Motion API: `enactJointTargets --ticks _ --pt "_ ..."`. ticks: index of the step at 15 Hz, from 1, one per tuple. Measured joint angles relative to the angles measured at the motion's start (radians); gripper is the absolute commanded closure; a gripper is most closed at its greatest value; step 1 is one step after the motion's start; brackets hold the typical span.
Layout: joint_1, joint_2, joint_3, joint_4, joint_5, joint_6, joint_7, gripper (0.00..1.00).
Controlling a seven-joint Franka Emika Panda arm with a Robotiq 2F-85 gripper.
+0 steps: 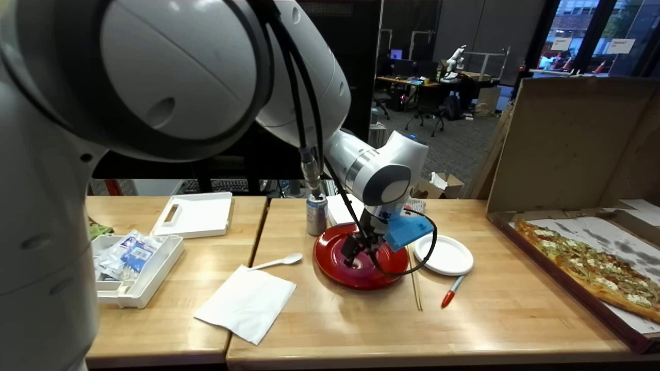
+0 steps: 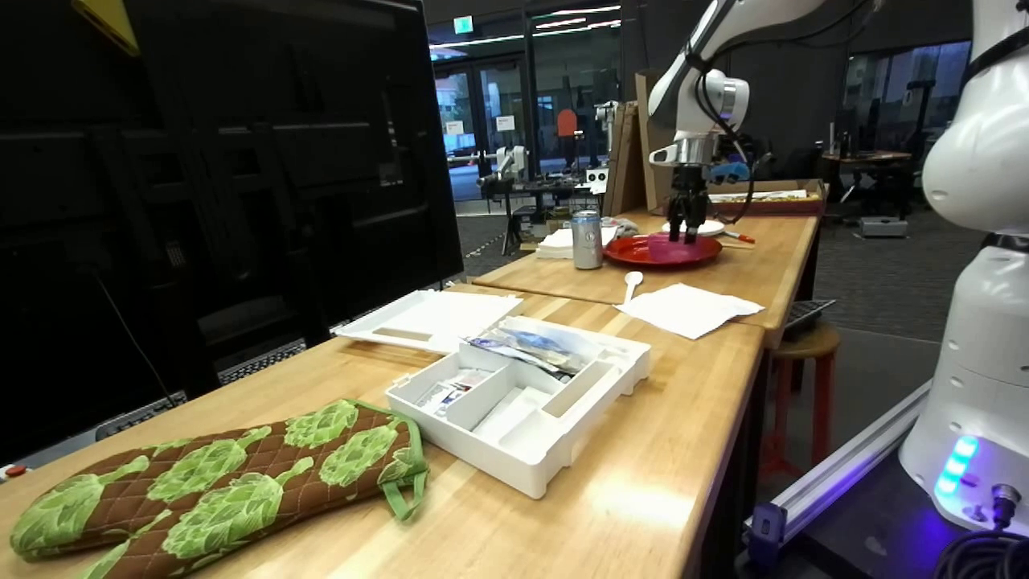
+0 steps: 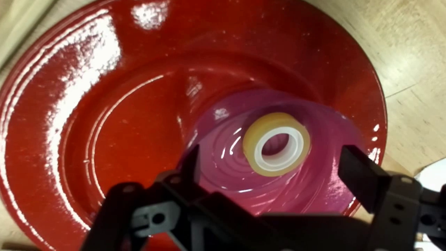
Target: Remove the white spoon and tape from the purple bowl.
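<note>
The purple bowl is translucent and sits inside a larger glossy red dish. Inside the bowl rests the tape, a small yellowish roll with a white core, leaning toward the bowl's wall. My gripper is open over the bowl, one finger on either side of the roll and none touching it visibly. In an exterior view the gripper points down into the dish. Out on the table lies the white spoon, beside the dish, its handle end at a napkin; it also shows in an exterior view.
A silver can stands behind the dish. Right of it are chopsticks, a white plate, a red-capped marker and an open pizza box. A napkin and a white divided box lie on the left.
</note>
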Motion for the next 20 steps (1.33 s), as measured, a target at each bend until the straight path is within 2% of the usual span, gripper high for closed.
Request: enactJointTargets --ticks 17,18,20 --pt "0.028 0.011 0.011 0.007 -0.003 0.0 0.018 0.0" --pt "0.028 0.012 0.011 0.008 -0.003 0.0 0.018 0.03" --pt "0.027 0.014 0.011 0.01 -0.003 0.0 0.018 0.15"
